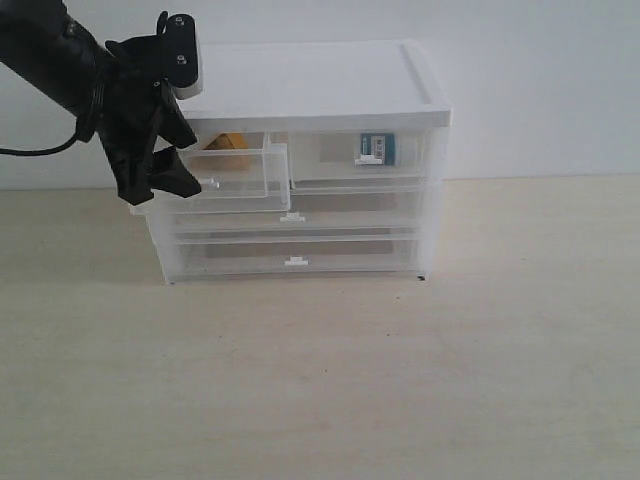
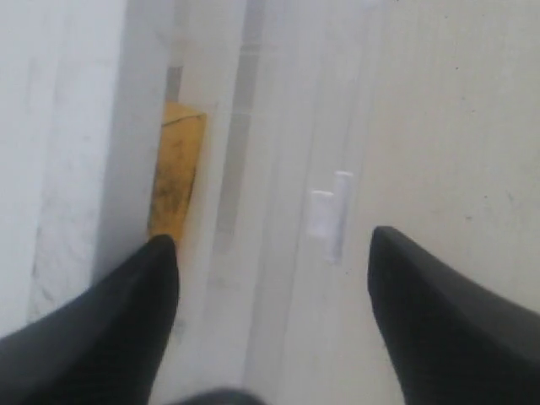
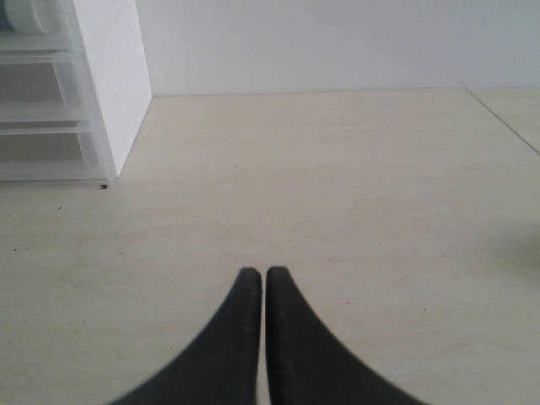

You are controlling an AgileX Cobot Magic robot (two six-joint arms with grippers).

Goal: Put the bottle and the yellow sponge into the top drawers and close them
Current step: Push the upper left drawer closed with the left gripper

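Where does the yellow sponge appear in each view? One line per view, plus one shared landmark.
Exterior view: yellow sponge at the back of the pulled-out top-left drawer.
Left wrist view: yellow sponge inside that drawer, against the cabinet.
Right wrist view: not in it.
Shared landmark: the white cabinet, in all three.

Pale wooden tabletop (image 1: 400, 380) open in front and right of white-topped plastic cabinet (image 1: 320, 85). Clear top-left drawer (image 1: 235, 172) juts out, blocking that side (black left gripper (image 1: 193, 165), jaws apart, crowds its front-left corner).
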